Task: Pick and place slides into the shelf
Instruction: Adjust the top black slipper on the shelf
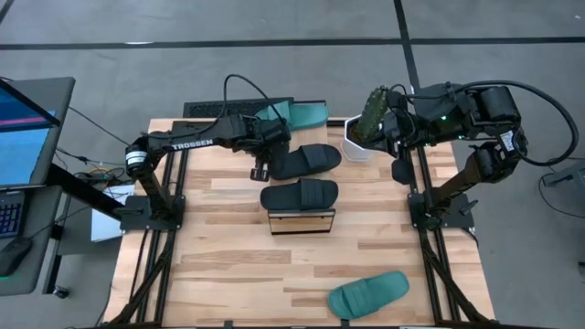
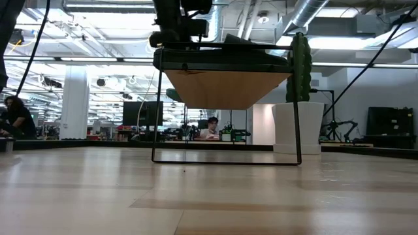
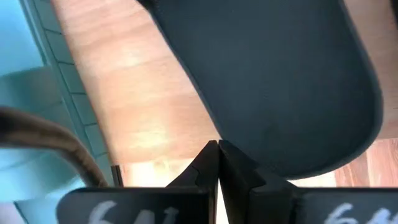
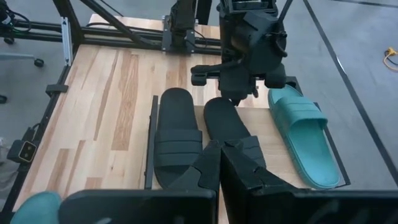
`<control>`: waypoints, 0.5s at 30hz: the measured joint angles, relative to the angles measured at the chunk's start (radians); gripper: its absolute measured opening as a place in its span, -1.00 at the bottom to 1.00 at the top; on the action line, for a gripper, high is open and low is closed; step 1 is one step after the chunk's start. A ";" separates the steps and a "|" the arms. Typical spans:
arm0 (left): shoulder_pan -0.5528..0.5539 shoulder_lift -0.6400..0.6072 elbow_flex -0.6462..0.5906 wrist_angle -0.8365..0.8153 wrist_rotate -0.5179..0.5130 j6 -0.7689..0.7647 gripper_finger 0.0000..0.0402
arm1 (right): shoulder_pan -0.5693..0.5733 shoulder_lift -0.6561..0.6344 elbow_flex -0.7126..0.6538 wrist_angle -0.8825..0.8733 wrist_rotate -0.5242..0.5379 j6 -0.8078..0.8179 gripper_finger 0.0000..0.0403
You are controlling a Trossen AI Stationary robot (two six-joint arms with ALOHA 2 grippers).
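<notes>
One black slide sits on the shelf mid-frame; a second lies just above, under the left gripper, jaws pressed together. Right gripper, upper right, jaws together, partly hidden.

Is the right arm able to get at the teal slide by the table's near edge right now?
Probably yes: that teal slide lies alone on bare tabletop, on the right arm's side, with nothing on or beside it.
</notes>
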 joint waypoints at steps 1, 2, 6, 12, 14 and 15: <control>0.000 0.000 0.000 -0.005 -0.005 -0.007 -1.00 | -0.002 0.000 0.000 0.000 0.003 -0.004 -1.00; 0.000 0.000 0.002 -0.018 -0.009 -0.014 -1.00 | -0.009 0.000 0.000 -0.001 0.009 -0.013 -1.00; 0.000 -0.002 0.044 -0.093 -0.013 -0.051 -1.00 | -0.055 0.031 -0.013 -0.009 0.026 -0.063 -1.00; -0.006 -0.005 0.165 -0.216 -0.003 -0.117 -1.00 | -0.176 0.118 -0.085 -0.047 0.001 -0.176 -1.00; -0.015 -0.006 0.203 -0.256 -0.001 -0.143 -1.00 | -0.222 0.142 -0.119 -0.046 -0.061 -0.218 -1.00; -0.018 -0.013 0.217 -0.273 0.000 -0.157 -1.00 | -0.245 0.151 -0.134 -0.039 -0.091 -0.234 -1.00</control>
